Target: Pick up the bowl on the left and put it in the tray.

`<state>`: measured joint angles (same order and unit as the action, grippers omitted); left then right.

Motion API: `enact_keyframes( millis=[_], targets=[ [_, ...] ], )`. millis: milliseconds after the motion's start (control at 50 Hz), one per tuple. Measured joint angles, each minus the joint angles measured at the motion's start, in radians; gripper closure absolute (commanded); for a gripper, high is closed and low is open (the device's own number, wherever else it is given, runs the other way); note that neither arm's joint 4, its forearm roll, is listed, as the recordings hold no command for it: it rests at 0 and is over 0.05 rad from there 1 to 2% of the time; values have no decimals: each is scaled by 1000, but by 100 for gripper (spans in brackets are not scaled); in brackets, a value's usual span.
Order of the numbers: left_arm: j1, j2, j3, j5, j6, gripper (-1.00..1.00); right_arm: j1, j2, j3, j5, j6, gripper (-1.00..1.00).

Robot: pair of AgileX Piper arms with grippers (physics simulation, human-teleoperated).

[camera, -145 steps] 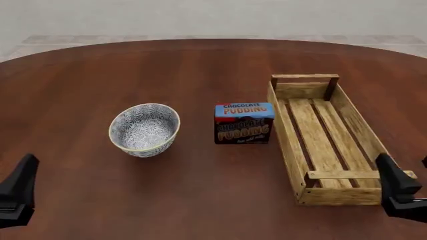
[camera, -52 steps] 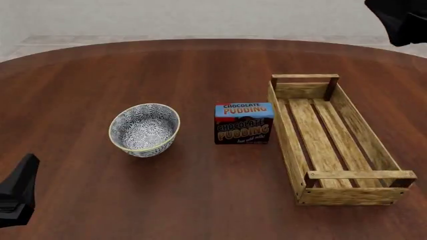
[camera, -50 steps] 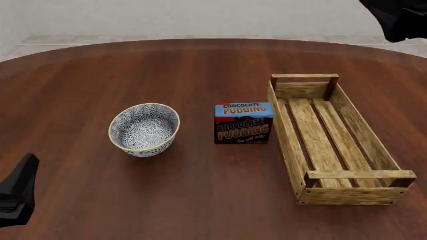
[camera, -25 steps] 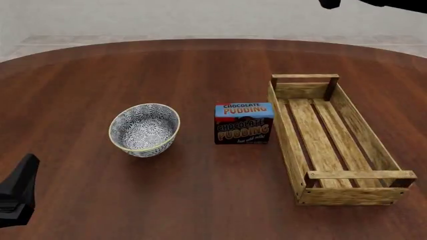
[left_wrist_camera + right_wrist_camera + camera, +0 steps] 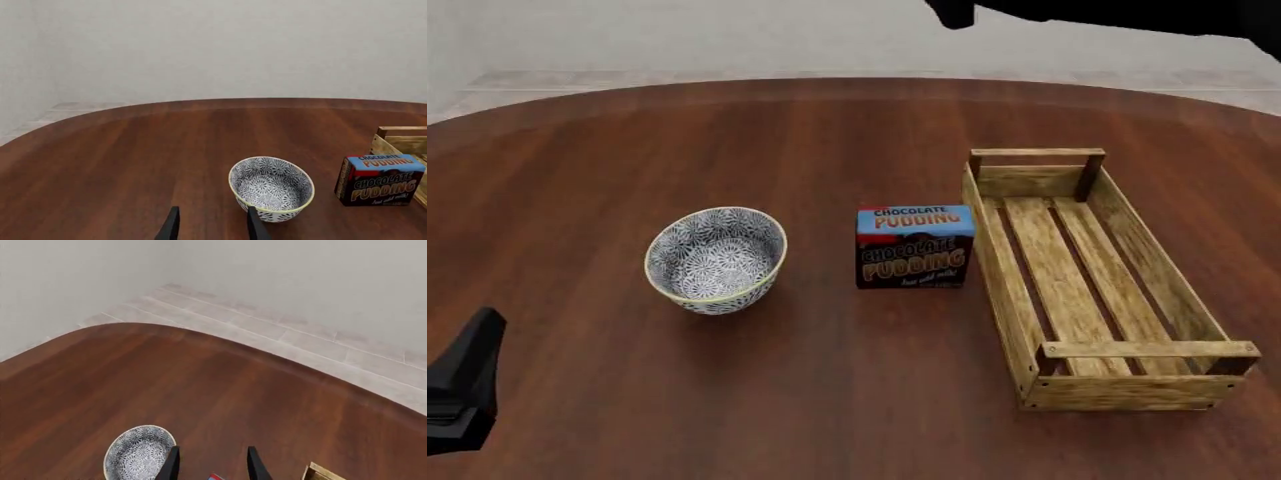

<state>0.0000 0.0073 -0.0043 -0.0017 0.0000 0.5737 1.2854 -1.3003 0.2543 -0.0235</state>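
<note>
A pale grey wall and a strip of light floor lie behind a round dark-red wooden counter [image 5: 827, 130] that fills the front view. The bowl [image 5: 717, 258] stands upright on it at left of centre, nothing inside it and nothing touching it. Just right of it, at centre frame with a gap of bare wood between, the chocolate pudding box [image 5: 916, 247] stands on edge with its printed face toward the camera; it sits between the bowl and the tray [image 5: 1090, 275], close beside the tray's long left side, though contact cannot be told. The tray runs lengthwise away from the camera on the right side of the frame, its slatted bottom bare. In the front view the left claw [image 5: 461, 385] is only a dark wedge at the lower left corner, well apart from the bowl, and the right arm [image 5: 1094, 12] is a black bar along the upper right edge, high over the far counter, its claw not told apart there. The left wrist view shows more: the left claw [image 5: 212, 225] has its two fingers spread with a gap between them, holding nothing, the bowl [image 5: 271, 187] near beyond one fingertip, the box [image 5: 379, 179] farther on, and a corner of the tray [image 5: 400, 142] at the edge. The right wrist view looks down from high up: the right claw [image 5: 212, 463] is likewise spread and holds nothing, with the bowl [image 5: 139, 453] far below.
</note>
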Motion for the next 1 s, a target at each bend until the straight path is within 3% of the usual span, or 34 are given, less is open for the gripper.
enact_keyframes(
  millis=[320, 1000],
  targets=[
    [0, 0, 0, 0, 0, -100, 20, 159, -91, -1, -5, -100],
    [0, 0, 0, 0, 0, -100, 71, 455, -218, -8, -83, -100]
  ],
)
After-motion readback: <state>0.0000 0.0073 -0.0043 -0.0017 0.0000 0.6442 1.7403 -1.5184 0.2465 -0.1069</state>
